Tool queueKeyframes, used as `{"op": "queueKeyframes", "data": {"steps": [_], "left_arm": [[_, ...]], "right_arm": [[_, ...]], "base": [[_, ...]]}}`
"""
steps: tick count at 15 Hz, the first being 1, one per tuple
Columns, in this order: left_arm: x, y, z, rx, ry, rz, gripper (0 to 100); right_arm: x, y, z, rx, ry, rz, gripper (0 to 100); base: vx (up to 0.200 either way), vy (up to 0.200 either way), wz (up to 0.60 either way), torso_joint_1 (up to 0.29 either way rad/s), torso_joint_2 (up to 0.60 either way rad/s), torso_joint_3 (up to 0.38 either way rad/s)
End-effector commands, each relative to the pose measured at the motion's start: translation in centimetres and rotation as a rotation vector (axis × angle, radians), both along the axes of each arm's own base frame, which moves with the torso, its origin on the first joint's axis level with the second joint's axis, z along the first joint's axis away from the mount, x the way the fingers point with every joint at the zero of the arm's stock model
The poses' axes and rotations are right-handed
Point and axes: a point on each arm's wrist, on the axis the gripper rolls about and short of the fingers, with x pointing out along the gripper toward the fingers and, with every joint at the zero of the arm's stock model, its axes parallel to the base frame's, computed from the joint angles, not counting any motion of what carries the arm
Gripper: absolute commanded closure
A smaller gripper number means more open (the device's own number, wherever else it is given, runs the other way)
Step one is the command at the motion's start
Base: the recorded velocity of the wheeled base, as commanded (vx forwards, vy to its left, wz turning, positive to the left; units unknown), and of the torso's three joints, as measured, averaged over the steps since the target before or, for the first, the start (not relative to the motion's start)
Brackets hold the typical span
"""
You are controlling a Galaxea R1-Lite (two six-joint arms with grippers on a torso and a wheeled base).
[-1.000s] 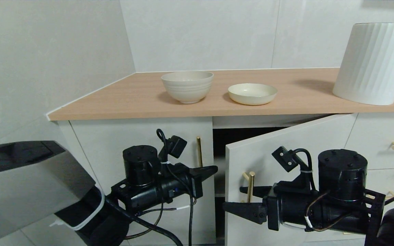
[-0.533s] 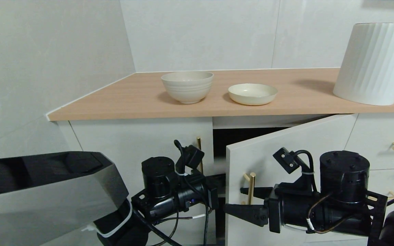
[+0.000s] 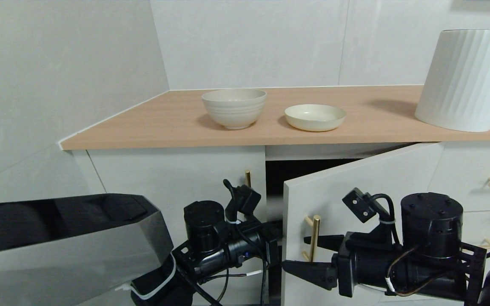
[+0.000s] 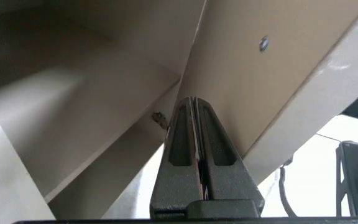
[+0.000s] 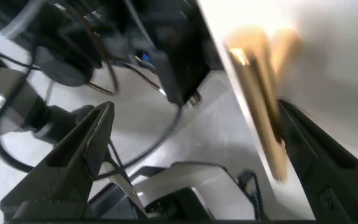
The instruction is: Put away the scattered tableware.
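Nothing is put away yet: the bowl (image 3: 234, 107) and the dish (image 3: 315, 117) are seen on the counter (image 3: 164, 127), well apart from both claws. The cabinet door (image 3: 355, 178) is found ajar. The right claw (image 3: 297, 253) is spread around the door's handle (image 3: 314, 238), and the left claw (image 4: 193, 102) is pinched shut, empty, in the gap behind the door.

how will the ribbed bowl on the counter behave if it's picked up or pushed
The ribbed bowl looks like ceramic, so it is probably rigid and breakable. Its smooth curved wall may be slippery to grip. It narrows to a small base, so a push near the rim might tip it.
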Motion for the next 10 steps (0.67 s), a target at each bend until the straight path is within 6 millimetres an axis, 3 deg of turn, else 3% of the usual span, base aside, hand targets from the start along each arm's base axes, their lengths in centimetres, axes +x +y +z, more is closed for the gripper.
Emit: {"op": "queueKeyframes", "data": {"steps": [1, 4, 5, 10], "left_arm": [[-0.1, -0.2, 0.0, -0.001, 0.002, -0.007, 100], [-0.2, -0.1, 0.2, -0.007, -0.005, -0.006, 100], [-0.2, -0.1, 0.4, -0.020, -0.022, -0.004, 100], [-0.6, 0.2, -0.1, -0.002, 0.010, -0.007, 100]], "right_arm": [[-0.3, -1.5, 0.6, 0.005, -0.015, -0.054, 0], [-0.8, -2.7, 0.9, 0.009, -0.018, -0.079, 0], [-2.7, -4.0, 0.7, -0.003, 0.000, -0.074, 0], [-6.0, -6.3, -0.2, -0.026, 0.033, -0.069, 0]], "base": [[0.000, 0.000, 0.00, 0.000, 0.00, 0.000], [0.000, 0.000, 0.00, 0.000, 0.00, 0.000], [0.000, 0.000, 0.00, 0.000, 0.00, 0.000], [0.000, 0.000, 0.00, 0.000, 0.00, 0.000]]}}
